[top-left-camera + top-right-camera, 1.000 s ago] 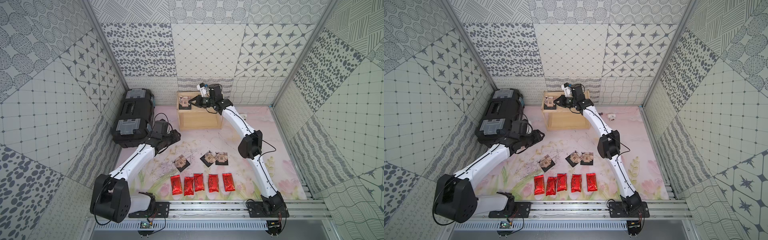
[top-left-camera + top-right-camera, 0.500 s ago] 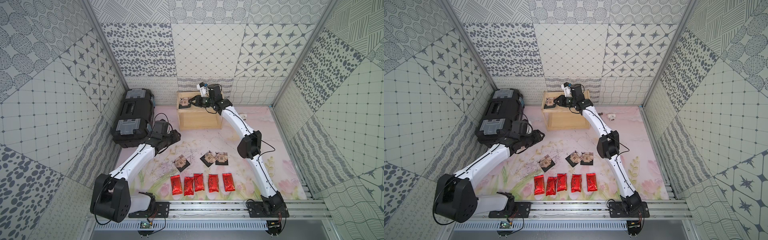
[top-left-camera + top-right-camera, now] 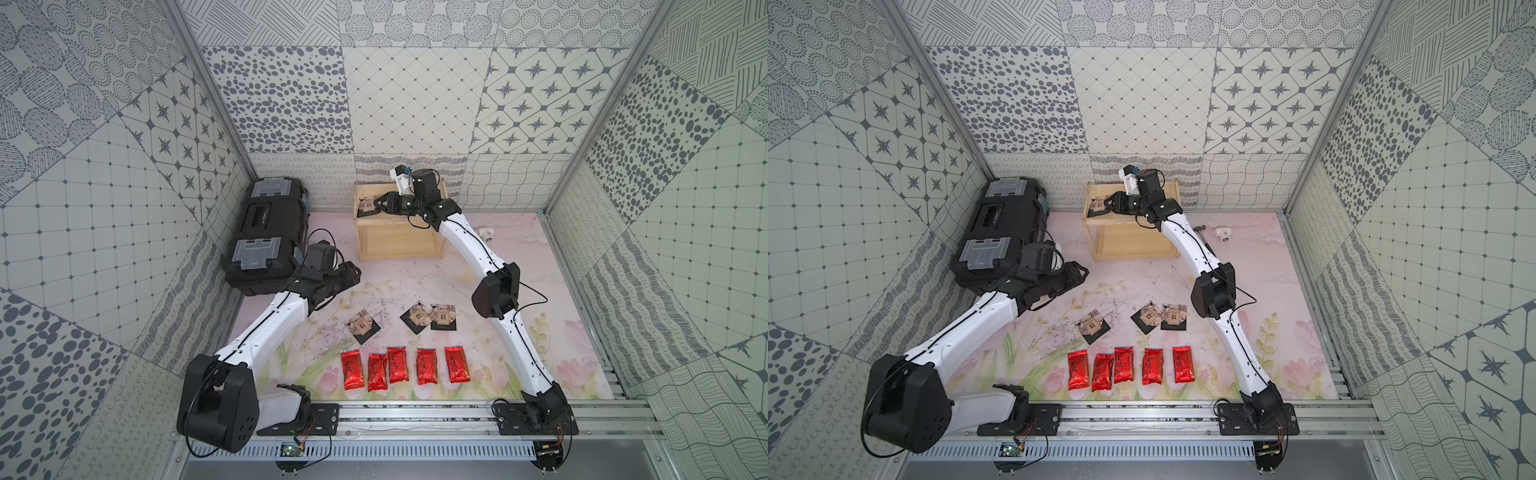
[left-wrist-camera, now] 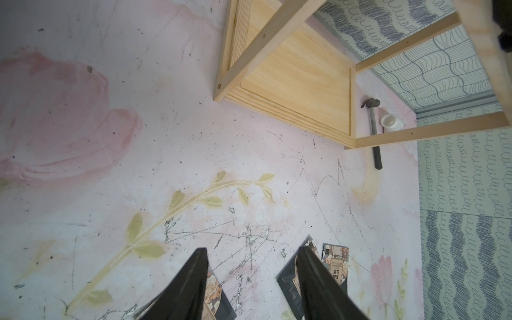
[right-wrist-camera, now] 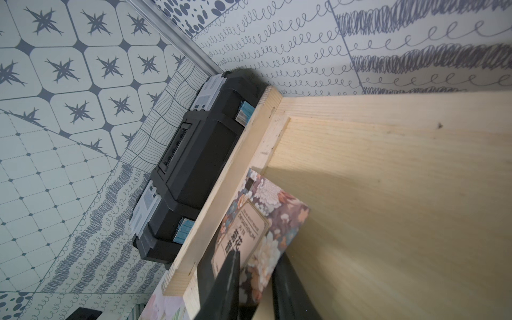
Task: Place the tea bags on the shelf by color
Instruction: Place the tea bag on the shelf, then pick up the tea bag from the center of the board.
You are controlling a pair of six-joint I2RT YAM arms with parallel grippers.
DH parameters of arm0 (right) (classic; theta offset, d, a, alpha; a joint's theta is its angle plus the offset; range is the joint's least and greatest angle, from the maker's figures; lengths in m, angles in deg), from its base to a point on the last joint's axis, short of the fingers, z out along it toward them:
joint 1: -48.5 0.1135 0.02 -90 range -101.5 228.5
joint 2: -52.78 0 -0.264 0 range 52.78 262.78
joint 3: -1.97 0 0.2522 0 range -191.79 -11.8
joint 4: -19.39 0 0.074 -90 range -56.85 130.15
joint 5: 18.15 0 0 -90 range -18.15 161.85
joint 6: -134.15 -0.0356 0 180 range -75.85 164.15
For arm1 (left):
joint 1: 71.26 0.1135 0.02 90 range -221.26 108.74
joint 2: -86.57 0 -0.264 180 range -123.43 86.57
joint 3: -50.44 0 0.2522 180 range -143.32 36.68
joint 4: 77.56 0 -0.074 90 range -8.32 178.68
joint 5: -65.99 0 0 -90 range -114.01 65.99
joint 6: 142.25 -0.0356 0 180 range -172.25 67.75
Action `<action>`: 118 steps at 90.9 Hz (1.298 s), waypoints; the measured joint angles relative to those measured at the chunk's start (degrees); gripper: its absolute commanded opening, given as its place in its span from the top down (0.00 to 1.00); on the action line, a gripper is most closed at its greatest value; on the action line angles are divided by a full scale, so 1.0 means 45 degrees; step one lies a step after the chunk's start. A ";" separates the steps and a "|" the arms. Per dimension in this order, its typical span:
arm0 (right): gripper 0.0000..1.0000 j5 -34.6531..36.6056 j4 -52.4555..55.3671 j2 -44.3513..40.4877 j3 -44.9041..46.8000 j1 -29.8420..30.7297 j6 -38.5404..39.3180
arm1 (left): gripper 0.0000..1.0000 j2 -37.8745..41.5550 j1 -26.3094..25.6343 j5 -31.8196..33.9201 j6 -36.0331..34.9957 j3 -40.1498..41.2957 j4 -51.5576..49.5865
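My right gripper (image 3: 379,203) (image 3: 1108,203) reaches over the left end of the top board of the light-wood shelf (image 3: 399,245) (image 3: 1133,243). A black tea bag (image 3: 368,204) (image 5: 257,219) with a beige label lies on that board. My right gripper (image 5: 257,257) is open, its jaws a little apart with the packet's near edge between them. Three more black tea bags (image 3: 363,326) (image 3: 417,316) (image 3: 443,316) lie on the floor. Several red tea bags (image 3: 397,365) form a row in front. My left gripper (image 3: 353,276) (image 4: 253,266) hovers open and empty above the floor.
A large black toolbox (image 3: 266,232) stands at the left wall beside the shelf. A hammer (image 4: 374,133) and a white pipe fitting (image 3: 611,233) lie right of the shelf. The arms' metal rail (image 3: 415,415) runs along the front edge.
The right gripper's jaws have parted around the black tea bag on the shelf's top board. The left arm has moved slightly.
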 measured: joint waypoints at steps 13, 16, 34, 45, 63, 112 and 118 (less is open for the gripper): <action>0.48 0.0311 -0.0049 0.0000 -0.0151 0.0029 0.0185 | 0.43 0.0155 0.0000 -0.0024 0.0058 0.0170 0.0019; 0.48 0.0374 -0.0044 0.0000 -0.0185 0.0029 0.0253 | 0.43 0.0189 0.0000 -0.0034 0.0073 0.0228 0.0015; 0.46 0.0651 0.0015 0.0000 -0.0185 0.0039 0.0447 | 0.43 0.0457 0.0000 -0.0112 0.0175 0.0515 0.0010; 0.43 0.0874 0.0005 -0.0005 -0.0189 0.0039 0.0612 | 0.43 0.0670 0.0000 -0.0136 0.0243 0.0665 0.0019; 0.35 0.1384 0.0301 -0.0160 -0.0189 -0.0005 0.0923 | 0.43 0.1044 0.0000 -0.0146 0.0432 0.0913 0.0019; 0.03 0.2691 0.0238 -0.7048 0.8442 0.0729 0.2914 | 0.49 0.2433 -0.0005 -0.0491 0.1122 0.3245 0.0039; 0.15 0.3079 -0.0384 -0.8534 1.0681 0.1049 0.3099 | 0.52 0.2521 -0.0015 -0.0588 0.1229 0.3502 0.0024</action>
